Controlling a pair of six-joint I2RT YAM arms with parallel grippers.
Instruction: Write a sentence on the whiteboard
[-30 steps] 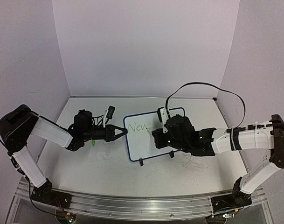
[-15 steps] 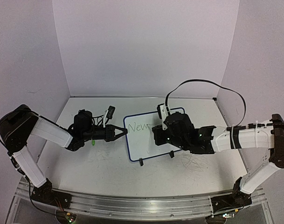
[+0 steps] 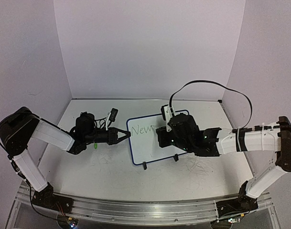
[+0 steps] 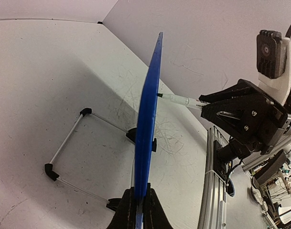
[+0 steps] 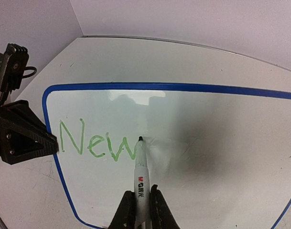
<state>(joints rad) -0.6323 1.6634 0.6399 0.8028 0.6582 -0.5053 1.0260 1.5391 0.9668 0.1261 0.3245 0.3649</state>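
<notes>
Top external view, L to R: left arm (image 3: 49, 136) reaches in low across the worktop (image 3: 102, 174). The left fingers (image 3: 126, 135) are pressed together on the left rim of the whiteboard (image 3: 144, 149). Left wrist cam shows the blue edge of the board (image 4: 147, 119) end-on and pinched between both fingers. The board is propped at a tilt on a wire stand (image 4: 69, 143) w/ black corner pieces, not lying flat.

Board sits mid-worktop between the two arms, w/ two black feet (image 3: 144, 166) at its near edge. The sentence (image 3: 144, 129) so far reads "New" in thin green, top-left of the board. The rest of the white face is bare.

Right wrist cam: right fingers (image 5: 141, 194) are clamped on a white marker (image 5: 141, 174) w/ printed label. Its dark tip touches the board face just right of the "w". A grey shadow spreads to the right of the tip.

Right arm (image 3: 245, 140) comes in from the right, its black wrist over the board's right half, a black cable (image 3: 207, 85) looping above it. Faint grey scribbles (image 3: 198, 167) mark the worktop near the board's right foot.
</notes>
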